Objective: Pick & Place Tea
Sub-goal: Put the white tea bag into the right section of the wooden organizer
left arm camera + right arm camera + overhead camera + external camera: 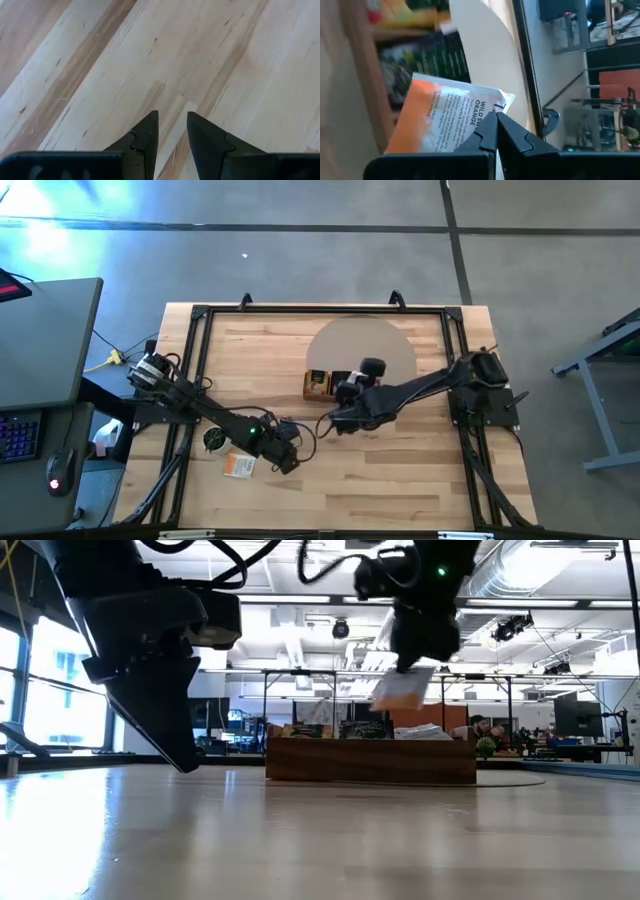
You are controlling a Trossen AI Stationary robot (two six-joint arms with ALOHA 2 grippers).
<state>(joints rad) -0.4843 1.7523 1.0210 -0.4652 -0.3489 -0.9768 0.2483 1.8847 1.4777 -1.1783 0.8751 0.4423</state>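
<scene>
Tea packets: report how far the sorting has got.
Done: the wooden tray already holds several packets, standing above its rim in the low view. In hand: the right pincer is shut on a white-and-orange packet, lifted off the table near the tray. Left: one more orange packet lies on the table beside the left pincer, which hangs over bare wood holding nothing.

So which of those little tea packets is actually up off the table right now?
The white-and-orange packet pinched by its corner in the right gripper, over the wooden tray. Another orange-and-white packet lies flat on the table by the left gripper.
</scene>
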